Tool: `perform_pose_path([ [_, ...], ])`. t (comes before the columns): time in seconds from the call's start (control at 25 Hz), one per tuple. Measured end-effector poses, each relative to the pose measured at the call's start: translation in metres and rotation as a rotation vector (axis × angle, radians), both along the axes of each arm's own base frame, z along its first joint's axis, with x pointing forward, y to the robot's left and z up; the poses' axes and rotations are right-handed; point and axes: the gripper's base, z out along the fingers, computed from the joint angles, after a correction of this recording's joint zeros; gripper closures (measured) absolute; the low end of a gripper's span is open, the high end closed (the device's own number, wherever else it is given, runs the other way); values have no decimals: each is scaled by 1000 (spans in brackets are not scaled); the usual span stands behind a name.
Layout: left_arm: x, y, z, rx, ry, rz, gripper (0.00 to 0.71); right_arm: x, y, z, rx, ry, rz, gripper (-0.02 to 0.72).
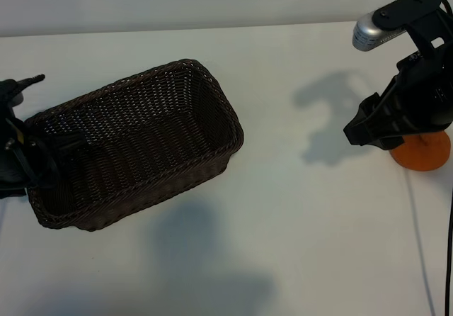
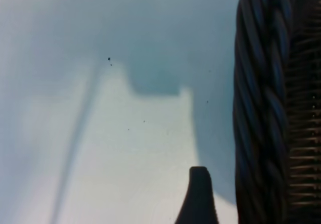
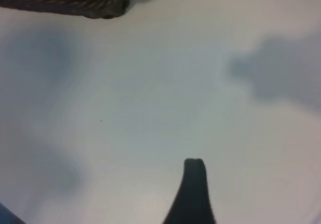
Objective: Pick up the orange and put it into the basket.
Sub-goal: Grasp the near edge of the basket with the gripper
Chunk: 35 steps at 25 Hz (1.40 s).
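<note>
My right gripper point(image 1: 357, 133) hangs with its jaws apart and nothing between them, pointing steeply down at the table point(image 1: 283, 210) on the right side of the exterior view. Just behind it sits the orange point(image 1: 422, 154) — only its lower half shows, the arm's dark body covering the rest — so I read the fingers as near the fruit but not around it. The right wrist view shows a single fingertip point(image 3: 194, 171) over bare tabletop and no orange at all, which tells me the gripper is aimed past it, toward the middle of the table.

My left gripper point(image 1: 18, 128) is low at the basket's left end, jaws spread and holding nothing; its wrist view has one fingertip point(image 2: 199, 179) just beside the braided rim, apart from it as far as I can tell.

The basket point(image 1: 212, 93) lies well to the left of the orange and is empty. So I judge the pick not yet begun. Next I'd need to draw the right gripper back over the fruit, bring it down with the fingers either side, and close — then carry it across to the basket.
</note>
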Motion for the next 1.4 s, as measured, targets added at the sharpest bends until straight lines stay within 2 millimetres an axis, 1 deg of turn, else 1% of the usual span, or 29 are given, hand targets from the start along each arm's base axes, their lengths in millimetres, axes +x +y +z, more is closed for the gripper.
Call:
perform_pose_path([
  [0.48,7,-5,-23,-33,59,18,118,0,0,0,-1,3,2,112],
  [1.08,9,-5,-27,-35,60,11,118,-2,0,-1,-6,19,7,112],
  [1.4,10,-10,-41,-67,115,-21,118,-2,0,-1,-7,23,9,112],
])
